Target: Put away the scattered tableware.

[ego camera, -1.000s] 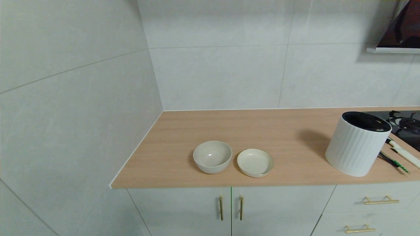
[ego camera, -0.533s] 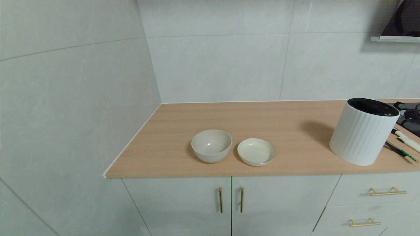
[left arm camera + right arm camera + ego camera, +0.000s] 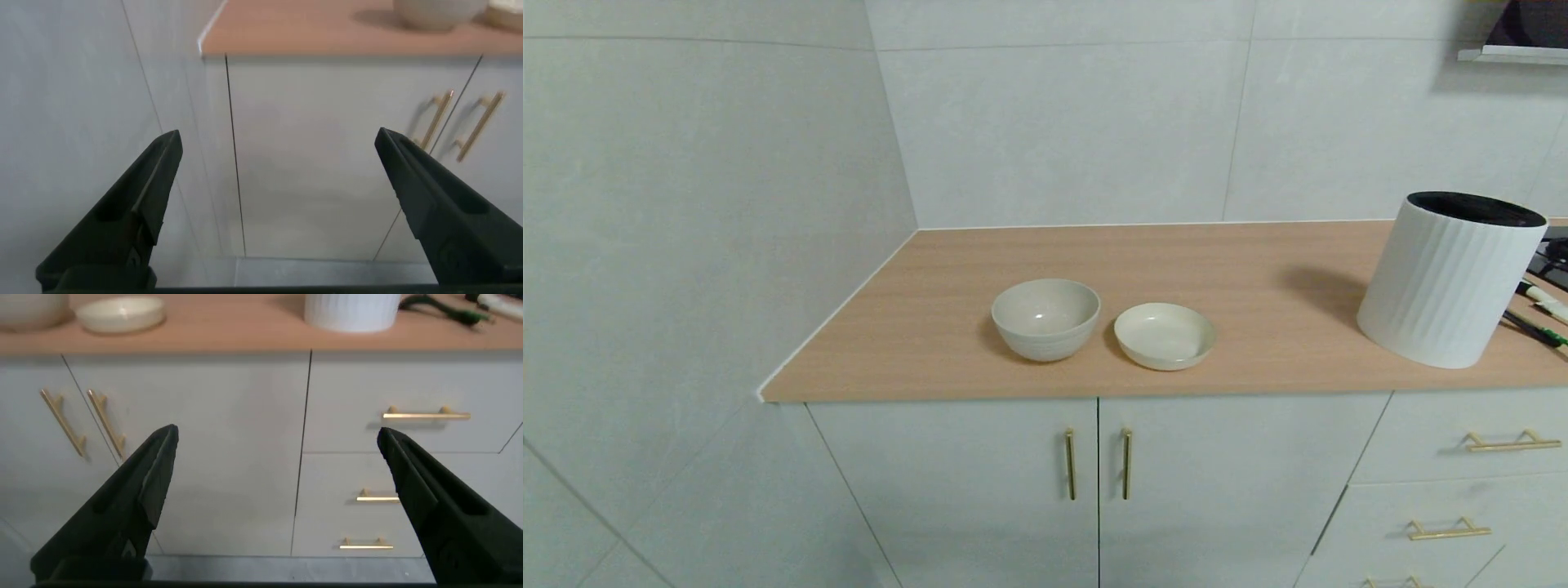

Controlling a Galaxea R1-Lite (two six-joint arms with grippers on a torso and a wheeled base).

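A deep cream bowl [image 3: 1045, 317] and a shallow cream dish [image 3: 1164, 335] sit side by side near the front edge of the wooden countertop [image 3: 1176, 261]. A white ribbed holder [image 3: 1451, 278] with a dark top stands at the right. Beside it lie chopsticks [image 3: 1535, 330] and a white-handled utensil [image 3: 1543, 299]. My left gripper [image 3: 278, 212] hangs open below counter height, facing the cabinet side, with the bowl [image 3: 433, 12] above it. My right gripper [image 3: 282, 506] is open too, facing the cabinet fronts, with the dish [image 3: 121, 314] and holder [image 3: 351, 312] on the counter above.
Tiled walls close the counter at the left and back. Below the counter are double cabinet doors with gold handles [image 3: 1098, 463] and drawers [image 3: 1478, 445] at the right. A stove edge [image 3: 1553, 257] lies at the far right, a hood [image 3: 1519, 37] above it.
The whole head picture has shifted: the camera has dropped lower, so the counter sits higher in view and more cabinet front shows. The tableware itself has not moved.
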